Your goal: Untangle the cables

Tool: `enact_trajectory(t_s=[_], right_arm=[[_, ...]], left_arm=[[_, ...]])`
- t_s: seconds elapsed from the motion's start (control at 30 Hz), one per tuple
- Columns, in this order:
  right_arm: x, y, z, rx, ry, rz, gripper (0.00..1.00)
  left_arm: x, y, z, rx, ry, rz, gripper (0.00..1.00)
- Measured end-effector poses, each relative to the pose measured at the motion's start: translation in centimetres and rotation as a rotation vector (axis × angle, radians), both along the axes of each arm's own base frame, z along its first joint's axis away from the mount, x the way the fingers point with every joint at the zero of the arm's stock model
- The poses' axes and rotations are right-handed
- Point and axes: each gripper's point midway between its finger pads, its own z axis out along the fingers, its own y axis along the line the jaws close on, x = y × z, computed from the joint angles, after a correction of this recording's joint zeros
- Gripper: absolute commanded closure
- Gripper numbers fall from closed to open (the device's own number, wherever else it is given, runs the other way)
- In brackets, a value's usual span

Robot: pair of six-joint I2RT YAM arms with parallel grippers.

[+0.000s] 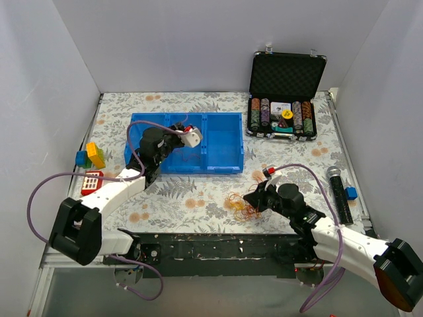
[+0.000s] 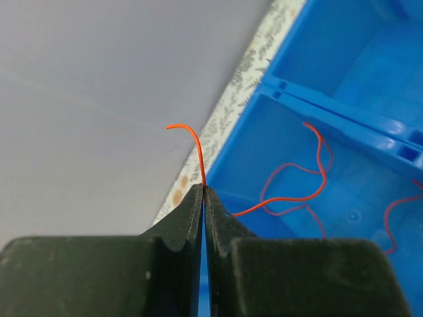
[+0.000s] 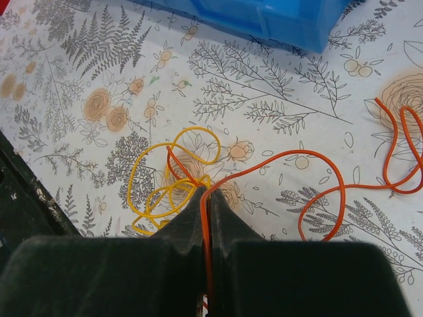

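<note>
Pincers both clamped tight: left pincer (image 2: 203, 191) on a red cable (image 2: 291, 198) trailing into the blue bin (image 2: 344, 105), right pincer (image 3: 206, 195) on an orange cable (image 3: 317, 158), seemingly touching yellow loops (image 3: 142, 178).

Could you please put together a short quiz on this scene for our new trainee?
1. True or false: the left gripper is shut on a thin red cable.
2. What is the right gripper pinching? A) a white cable B) an orange cable C) a poker chip
3. What colour is the looped cable lying just left of the right gripper's tips?

Key: 1 true; 2 B; 3 yellow.
</note>
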Motion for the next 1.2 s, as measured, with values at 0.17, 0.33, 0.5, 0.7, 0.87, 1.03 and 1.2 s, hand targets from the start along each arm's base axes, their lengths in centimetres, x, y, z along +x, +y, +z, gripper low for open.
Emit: enact_trajectory(t_s=[0.17,0.33,0.5,0.7,0.87,1.03,1.2], right_arm=[[0.0,0.0,-0.1,-0.004,0.004,-0.001,0.99],[0.0,-0.1,-0.2,-0.005,0.006,-0.004,0.99],[0.0,-0.1,-0.7,-0.018,0.020,-0.004,0.99],[0.0,-0.1,-0.8,-0.021,0.023,-0.004,0.99],[-0.1,-0.1,-0.8,-0.020,0.024,-0.004,0.99],[0.0,-0.1,-0.7,-0.018,0.023,-0.004,0.99],[0.0,0.0,-0.6,-0.014,0.020,-0.004,0.99]], left_arm=[[1.1,-1.2,-4.2,0.062,0.115,-0.013,1.00],[3.7,-2.7,-7.4,0.103,0.210,-0.014,1.00],[6.0,-4.1,-9.7,0.120,0.289,-0.020,1.00],[6.1,-4.7,-12.8,0.141,0.382,-0.040,1.00],[5.4,-4.8,-14.1,0.145,0.432,-0.050,0.91],[4.7,-4.3,-14.9,0.148,0.471,-0.044,0.66],[4.0,-3.1,-14.9,0.159,0.501,-0.007,0.35]])
